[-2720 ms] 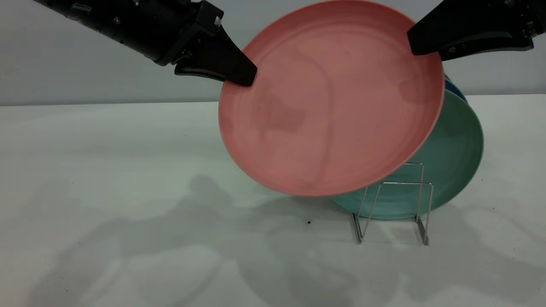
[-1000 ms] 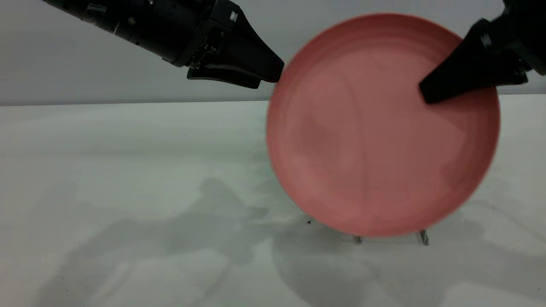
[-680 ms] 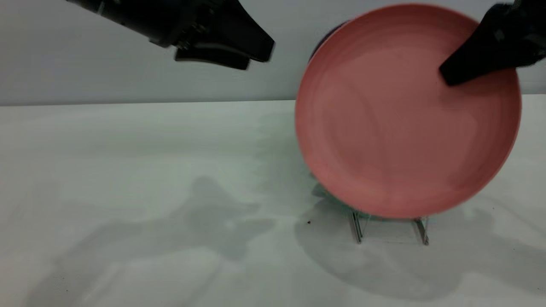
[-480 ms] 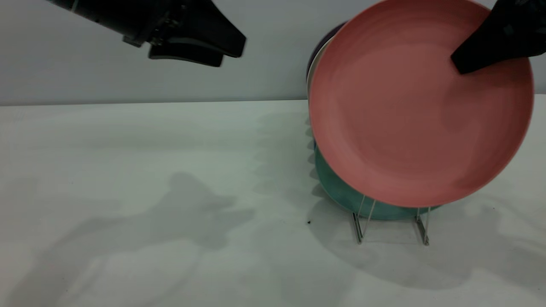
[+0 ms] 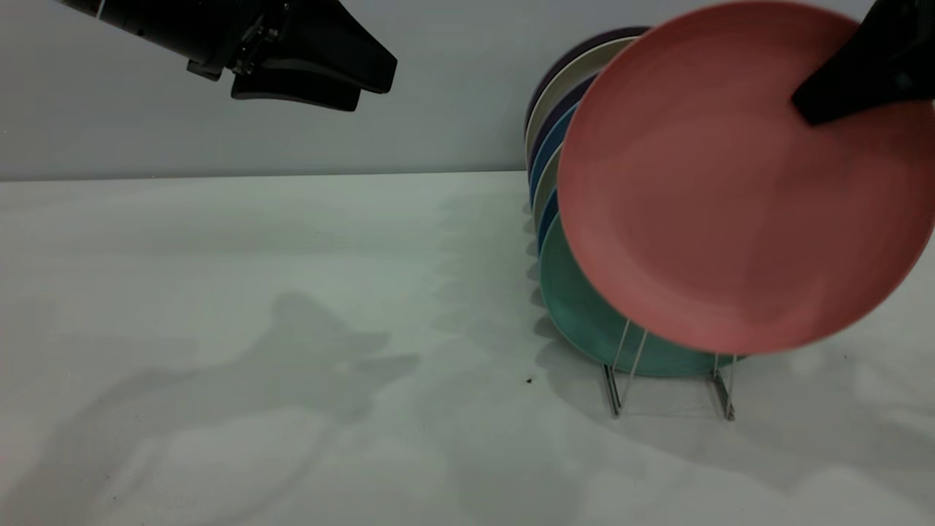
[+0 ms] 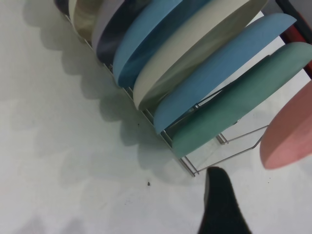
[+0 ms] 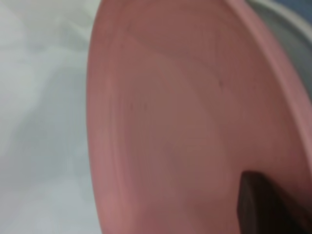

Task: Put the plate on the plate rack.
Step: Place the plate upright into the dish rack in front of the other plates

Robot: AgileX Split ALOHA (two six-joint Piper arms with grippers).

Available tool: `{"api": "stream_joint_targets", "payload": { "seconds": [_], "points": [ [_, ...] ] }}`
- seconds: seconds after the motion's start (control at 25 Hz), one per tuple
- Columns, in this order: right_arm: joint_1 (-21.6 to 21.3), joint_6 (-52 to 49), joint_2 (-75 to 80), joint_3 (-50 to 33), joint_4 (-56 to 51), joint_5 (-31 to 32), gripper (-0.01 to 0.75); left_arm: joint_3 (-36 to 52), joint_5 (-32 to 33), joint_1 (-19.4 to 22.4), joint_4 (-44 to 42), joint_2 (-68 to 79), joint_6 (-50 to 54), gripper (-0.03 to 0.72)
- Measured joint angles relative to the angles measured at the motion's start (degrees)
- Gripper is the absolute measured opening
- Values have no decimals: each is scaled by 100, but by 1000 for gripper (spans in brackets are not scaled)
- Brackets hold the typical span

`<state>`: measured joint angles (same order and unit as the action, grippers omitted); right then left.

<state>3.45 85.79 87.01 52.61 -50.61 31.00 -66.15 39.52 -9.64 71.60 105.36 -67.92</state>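
Note:
The salmon-pink plate (image 5: 730, 190) hangs tilted in the air at the right, its lower edge above the front end of the silver wire plate rack (image 5: 628, 365). My right gripper (image 5: 802, 109) is shut on the plate's upper right rim. The plate fills the right wrist view (image 7: 170, 122), and its edge shows in the left wrist view (image 6: 287, 131). My left gripper (image 5: 376, 84) is high at the upper left, well away from the plate, holding nothing. The rack's front slots (image 6: 234, 141) stand free.
Several plates stand on edge in the rack behind the pink one. The front one is teal-green (image 5: 584, 321), with blue (image 6: 219, 73), cream and dark ones behind it. The white table (image 5: 256, 292) stretches left of the rack. A grey wall is behind.
The left gripper has let go of the plate and drawn back up and to the left. The right gripper has carried the plate to the right, uncovering the racked plates.

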Motion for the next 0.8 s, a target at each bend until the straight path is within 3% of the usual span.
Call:
{"api": "stream_joint_targets", "payload": {
  "seconds": [0.56, 0.8],
  "points": [
    [6, 986, -541, 0, 22, -31, 88, 0, -31, 12, -91, 0, 0, 483],
    [402, 1719, -541, 0, 22, -128, 88, 0, -31, 12, -95, 0, 5, 483]
  ]
}}
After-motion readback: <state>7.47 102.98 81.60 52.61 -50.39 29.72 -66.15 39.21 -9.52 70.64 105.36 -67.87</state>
